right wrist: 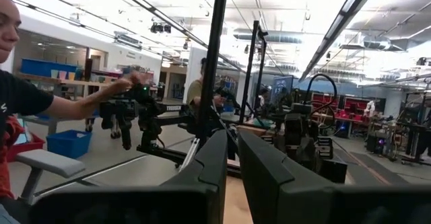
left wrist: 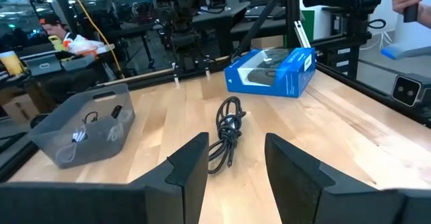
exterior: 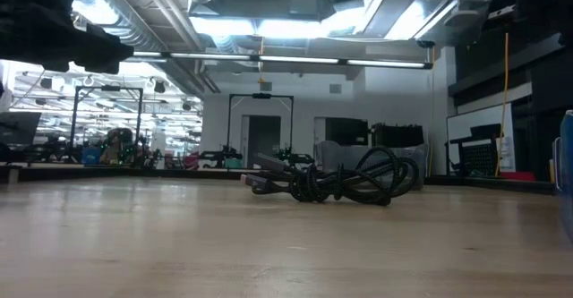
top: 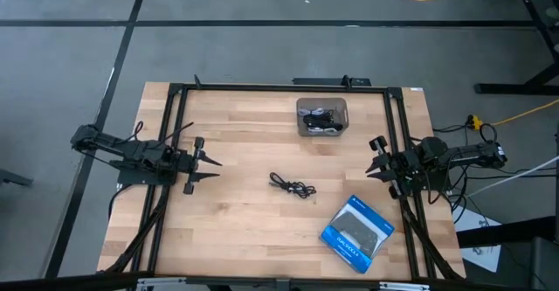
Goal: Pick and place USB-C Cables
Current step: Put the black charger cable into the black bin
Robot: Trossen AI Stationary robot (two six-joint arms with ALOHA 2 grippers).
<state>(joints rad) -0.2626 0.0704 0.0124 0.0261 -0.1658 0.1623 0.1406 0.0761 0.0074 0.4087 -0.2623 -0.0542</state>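
One black USB-C cable [top: 293, 185] lies loosely coiled on the wood near the table's middle; it also shows in the low view [exterior: 340, 183] and in the left wrist view [left wrist: 227, 126]. More cables, black and pale, lie in the grey bin [top: 321, 116] [left wrist: 84, 126]. My left gripper [top: 213, 169] [left wrist: 236, 163] is open near the table's left side, pointing at the loose cable with a gap of bare wood between. My right gripper [top: 374, 157] [right wrist: 232, 157] hovers near the right side, shut and tipped upward, touching nothing.
A flat blue and black retail box [top: 358, 230] [left wrist: 273, 72] lies near the table's near right corner, beside the loose cable. The grey bin stands toward the far edge. Black frame rails [top: 175, 134] run along the left, right and far sides. A person [right wrist: 40, 96] is beyond the table.
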